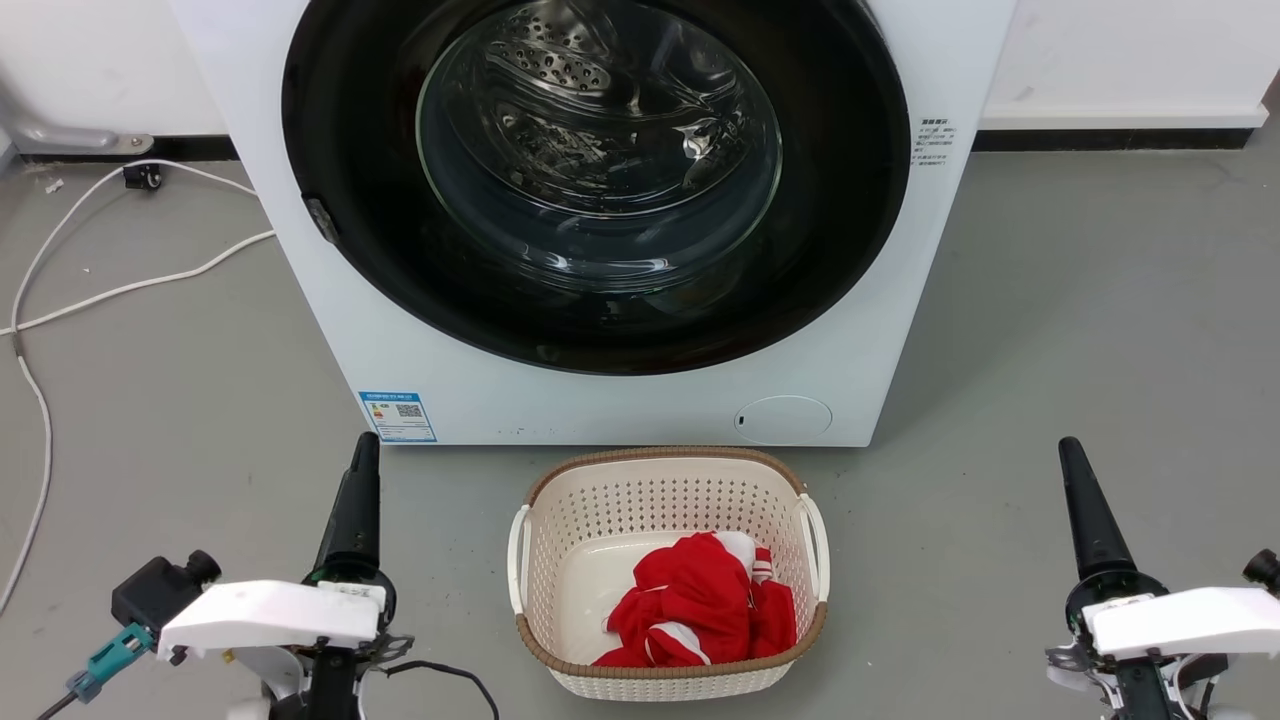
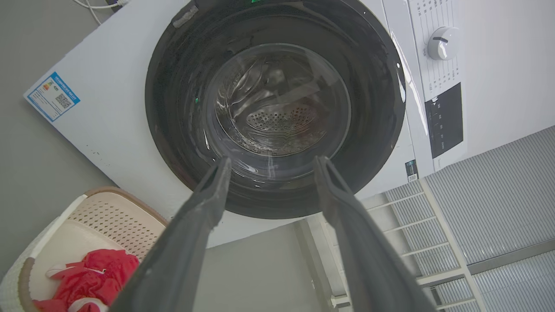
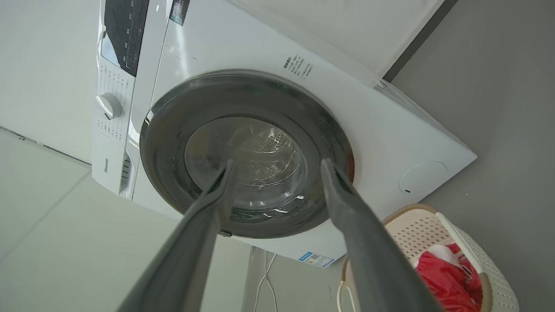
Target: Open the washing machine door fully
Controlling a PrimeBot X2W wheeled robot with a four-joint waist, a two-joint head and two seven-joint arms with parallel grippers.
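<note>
Washing machine door (image 1: 600,180) shut, both pincers open and well clear of it.

The black door lies flush in the machine's white front; the head view cuts off its top, and glare on the glass blurs the steel drum behind. A small grey tab (image 1: 320,220) on its rim is too small to identify, and I cannot tell where the hinge sits. In the head view the left pincer (image 1: 365,447) and right pincer (image 1: 1068,447) each show edge-on as one dark spike above the floor, so the gap is unreadable there. Both wrist views show the fingers spread wide and holding nothing, pointed at the door. Between the pincers, a cream basket (image 1: 665,462) holds a crumpled red cloth (image 1: 700,600), partly hidden by its near wall.
</note>
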